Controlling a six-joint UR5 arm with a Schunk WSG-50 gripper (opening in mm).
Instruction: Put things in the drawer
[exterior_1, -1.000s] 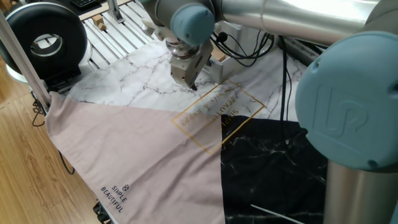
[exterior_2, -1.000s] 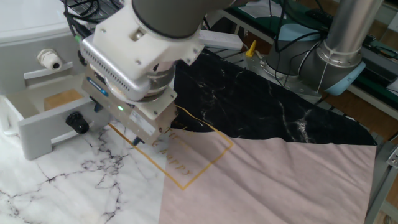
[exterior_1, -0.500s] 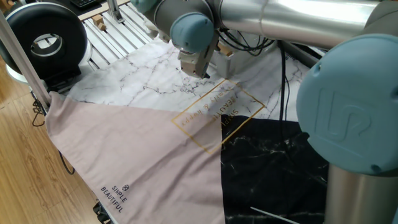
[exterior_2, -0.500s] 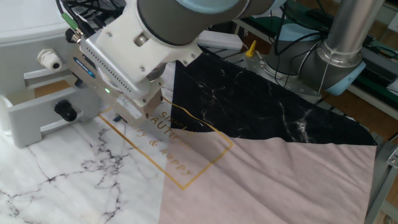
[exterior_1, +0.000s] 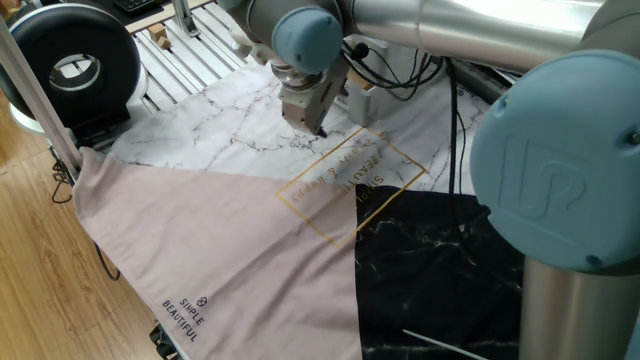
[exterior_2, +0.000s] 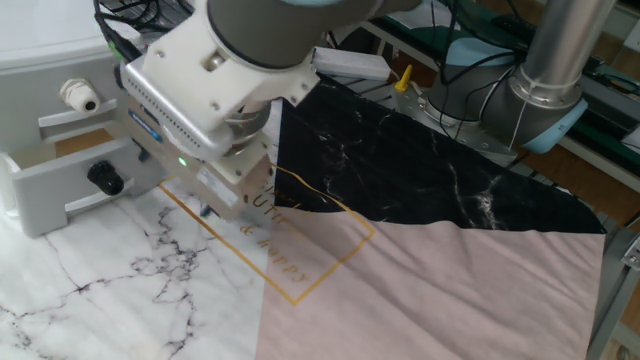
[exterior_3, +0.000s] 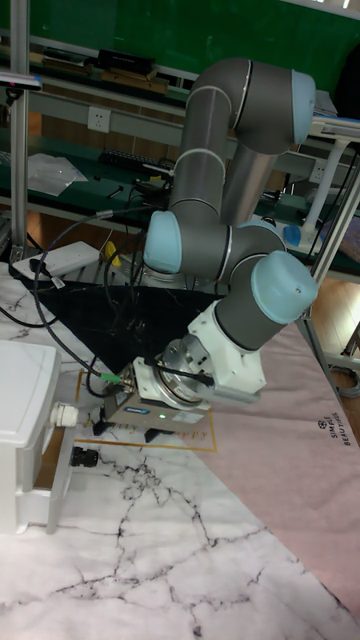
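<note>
Partly hidden behind the arm, the drawer (exterior_2: 60, 195) stands open; the claw's (exterior_3: 122, 430) fingers look spread, holding nothing.

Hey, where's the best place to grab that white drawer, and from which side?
Grip the black knob on the front of the drawer, coming straight at that front: the knob juts out, while the flat panel probably offers nothing to pinch.

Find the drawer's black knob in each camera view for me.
One fixed view: not visible.
The other fixed view: black knob near the left edge, mid-height.
Tall fixed view: lower left, beside the white cabinet.
Shared landmark: the gold rectangle printed on the cloth.
</note>
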